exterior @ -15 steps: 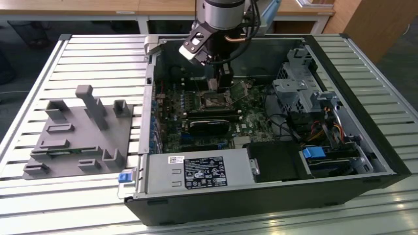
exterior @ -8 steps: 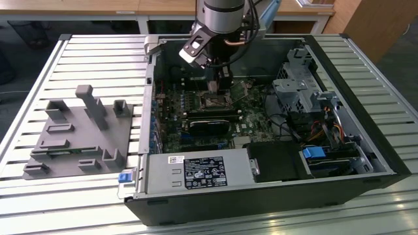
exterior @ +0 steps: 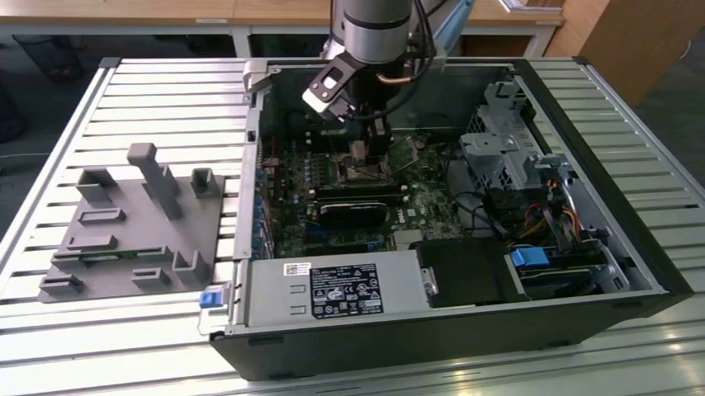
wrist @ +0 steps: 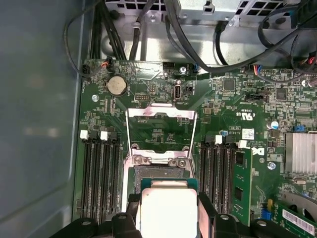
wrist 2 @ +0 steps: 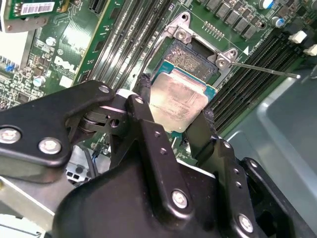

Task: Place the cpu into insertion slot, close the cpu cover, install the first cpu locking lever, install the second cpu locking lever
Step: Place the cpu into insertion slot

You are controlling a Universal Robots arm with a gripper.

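My gripper [wrist 2: 176, 101] is shut on the cpu [wrist 2: 179, 99], a silvery-tan square chip pinched by its edges between the two black fingers [wrist 2: 143, 106]. The chip hangs tilted just above the insertion slot [wrist 2: 190, 57], whose dark pin field shows past its far edge. In the first wrist view the cpu [wrist: 167, 210] sits between the fingers of the gripper [wrist: 168, 203], with the insertion slot [wrist: 158, 174] beyond it and the cpu cover [wrist: 161, 112] swung open and raised up from the board. A thin locking lever [wrist 2: 262, 69] sticks out sideways. In the exterior view the gripper [exterior: 369, 142] reaches down over the slot [exterior: 361, 172].
Long black memory slots [wrist: 101, 173] flank the socket on both sides. A black graphics card [exterior: 352, 213] lies just in front of it. The case holds a power supply [exterior: 330, 290] and a drive cage [exterior: 507, 157]. A grey fixture [exterior: 132, 223] stands at the exterior view's left.
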